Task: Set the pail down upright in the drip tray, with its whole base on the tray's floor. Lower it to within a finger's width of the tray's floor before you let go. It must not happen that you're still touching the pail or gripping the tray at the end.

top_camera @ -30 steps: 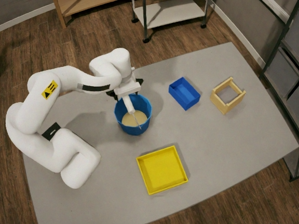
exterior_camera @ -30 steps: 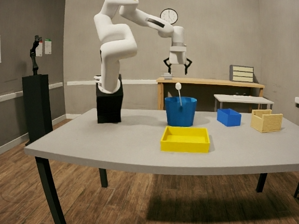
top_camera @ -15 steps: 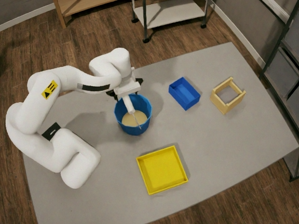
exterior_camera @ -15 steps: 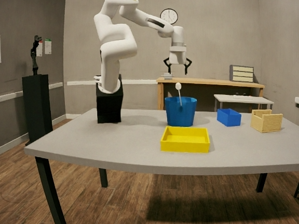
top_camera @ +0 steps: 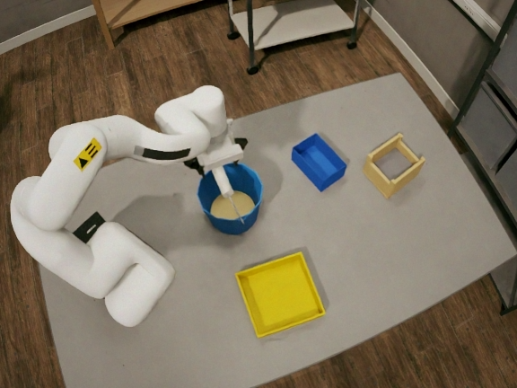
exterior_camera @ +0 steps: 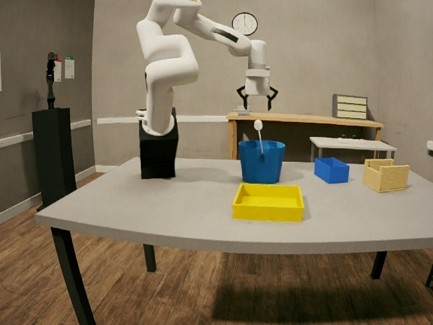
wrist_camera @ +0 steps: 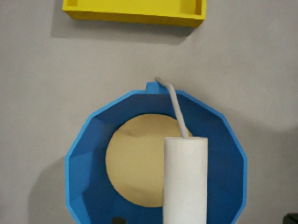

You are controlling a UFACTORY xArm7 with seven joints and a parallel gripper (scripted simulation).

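Observation:
The blue pail [top_camera: 232, 198] stands upright on the grey table, with a tan floor inside and a white handle grip [exterior_camera: 258, 124] raised above its rim on a thin wire. It also shows in the side view [exterior_camera: 261, 161] and fills the wrist view [wrist_camera: 155, 160], with the handle grip [wrist_camera: 185, 180] straight below the camera. My gripper [exterior_camera: 257, 103] is open and empty, a short way above the handle grip. The yellow drip tray [top_camera: 279, 294] lies empty on the table in front of the pail; it also shows in the side view [exterior_camera: 268, 201] and at the top of the wrist view [wrist_camera: 134, 11].
A blue bin [top_camera: 319, 161] and a tan open crate [top_camera: 393, 164] stand on the table to the right of the pail. The arm's black base block [exterior_camera: 158, 148] stands at the back left of the table.

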